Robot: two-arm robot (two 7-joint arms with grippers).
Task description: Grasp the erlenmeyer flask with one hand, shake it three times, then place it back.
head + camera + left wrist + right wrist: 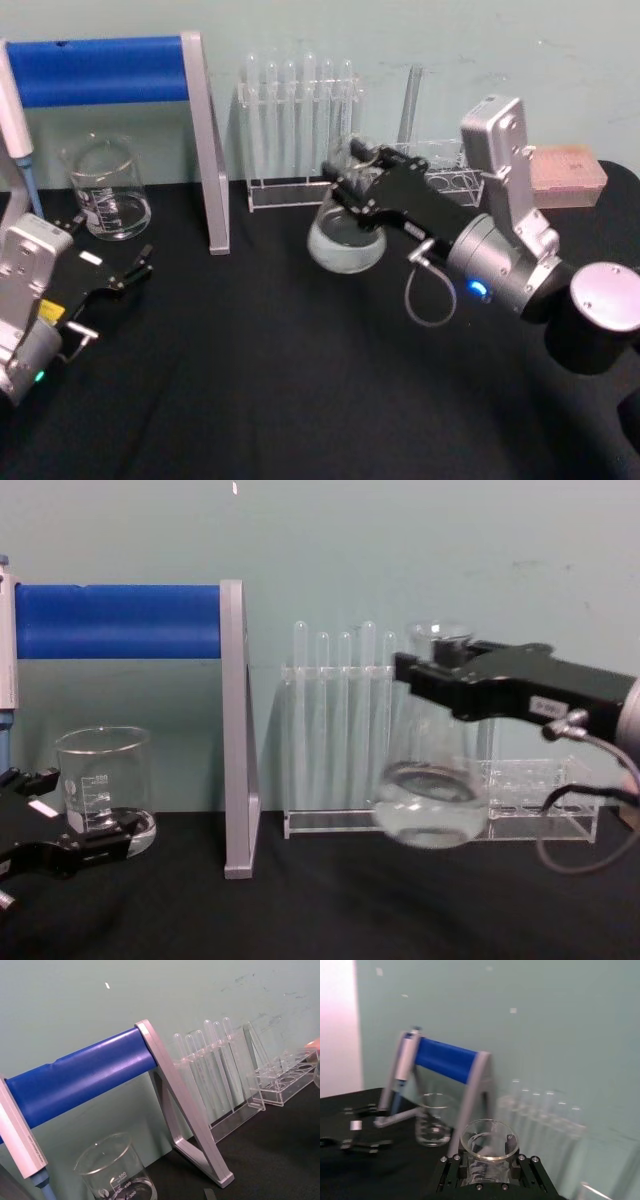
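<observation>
Flask [430,802] aloft, neck clamped in right claw [438,670], rack [330,822] seemingly close; left claw [108,248] open.

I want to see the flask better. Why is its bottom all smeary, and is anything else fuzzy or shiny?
Chest view: the flask has a smeared base, probably from motion, while its neck in the right gripper looks crisper. Right wrist view: the rim is clear, the test tubes behind are soft. Left wrist view: a pale glare streak runs along the blue bar.

Right gripper [487,1166] jaws clamp erlenmeyer flask [488,1152] neck; beaker [433,1126] beyond.
</observation>
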